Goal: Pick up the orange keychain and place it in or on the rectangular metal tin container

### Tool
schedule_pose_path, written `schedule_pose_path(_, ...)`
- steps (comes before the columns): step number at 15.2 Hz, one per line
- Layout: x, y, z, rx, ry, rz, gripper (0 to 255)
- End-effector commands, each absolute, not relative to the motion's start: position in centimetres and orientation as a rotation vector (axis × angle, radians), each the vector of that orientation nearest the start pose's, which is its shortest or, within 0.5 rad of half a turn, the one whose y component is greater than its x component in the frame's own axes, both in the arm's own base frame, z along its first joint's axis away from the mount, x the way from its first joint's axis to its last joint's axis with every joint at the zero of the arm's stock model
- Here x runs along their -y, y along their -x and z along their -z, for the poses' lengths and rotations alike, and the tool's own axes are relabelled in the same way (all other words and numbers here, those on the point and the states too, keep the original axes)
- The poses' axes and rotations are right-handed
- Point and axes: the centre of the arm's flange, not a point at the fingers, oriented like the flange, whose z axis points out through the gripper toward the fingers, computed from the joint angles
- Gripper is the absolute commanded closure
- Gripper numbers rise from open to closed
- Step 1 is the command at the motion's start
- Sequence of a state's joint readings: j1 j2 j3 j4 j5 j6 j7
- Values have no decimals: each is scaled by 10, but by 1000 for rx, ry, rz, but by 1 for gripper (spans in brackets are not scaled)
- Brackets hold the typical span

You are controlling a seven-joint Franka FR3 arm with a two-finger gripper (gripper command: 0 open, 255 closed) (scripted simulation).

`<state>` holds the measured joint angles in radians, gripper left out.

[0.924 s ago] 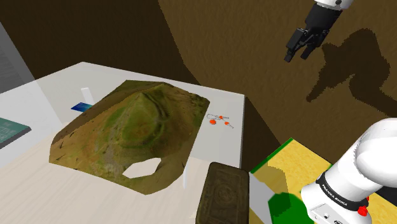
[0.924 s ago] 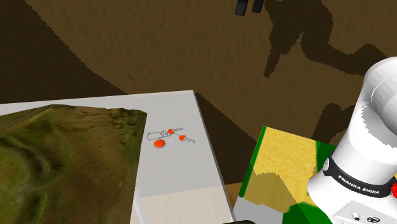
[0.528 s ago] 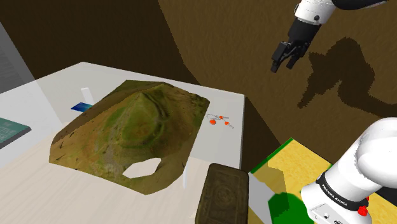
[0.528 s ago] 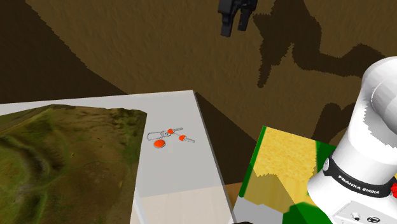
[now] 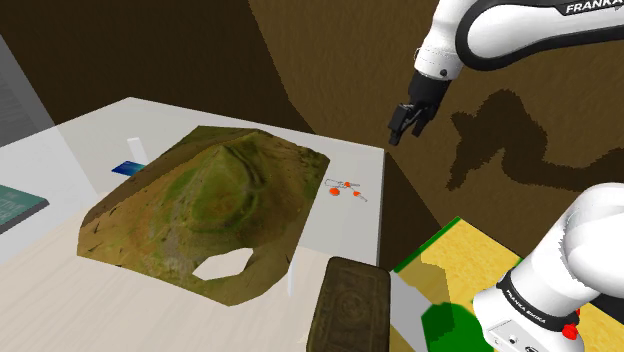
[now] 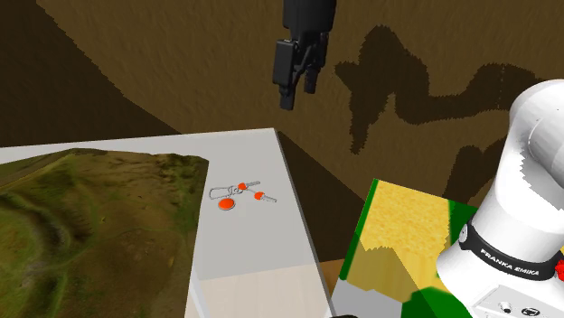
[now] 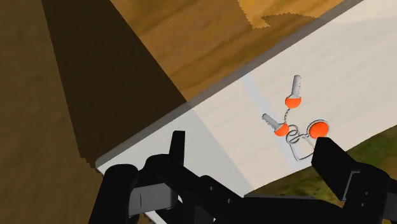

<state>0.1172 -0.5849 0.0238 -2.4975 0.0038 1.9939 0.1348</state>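
The all-black two-finger end effector (image 5: 400, 132) hung in the air on the white Franka arm (image 5: 520, 28), released and empty. In the wrist view its fingers (image 7: 177, 150) stood well apart with nothing between them but the surface beyond.

The orange keychain (image 5: 343, 189), a thin silver ring carrying an orange disc and two small grey keys with orange heads, lay flat on the white surface (image 5: 345, 238). It sat near the surface's edge on the shoulder view's right, just beside the border of a lumpy, mottled green-and-brown sheet (image 5: 200, 205) that covered much of the surface. In the second exterior view the keychain (image 6: 237, 193) rested on bare white surface (image 6: 258, 248) between that sheet (image 6: 81, 235) and the edge. The end effector (image 6: 298, 93) was above it, pointing downward and clear of it. In the wrist view the keychain (image 7: 294, 124) lay ahead of the end effector (image 7: 253, 151) and closer to one finger than the other, touching neither.

The dark brown rectangular tin container (image 5: 348, 305), its lid embossed, sat closed on the same surface at the near end in the shoulder view, well apart from the keychain. A small blue card (image 5: 127, 167) lay beyond the sheet's far side. The arm's shadow (image 5: 500, 130) fell across the brown floor, and the yellow-and-green box stand (image 5: 450, 270) showed at the shoulder view's lower right.
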Motion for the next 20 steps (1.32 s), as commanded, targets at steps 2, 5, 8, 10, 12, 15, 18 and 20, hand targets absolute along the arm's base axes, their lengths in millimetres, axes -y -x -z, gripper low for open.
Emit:
schedule_pose_path(2,-77,-390,-463,64,3132,102,0)
schedule_pose_path(5,-99,-402,-433,126,3125,74,0)
schedule_pose_path(8,-122,-412,-402,187,3117,46,0)
schedule_pose_path(10,-138,-418,-382,228,3111,27,0)
schedule_pose_path(12,-145,-421,-368,245,3108,19,0)
schedule_pose_path(15,-146,-421,-352,245,3108,19,0)
schedule_pose_path(18,-146,-421,-336,245,3108,19,0)
schedule_pose_path(20,-146,-421,-333,245,3108,19,0)
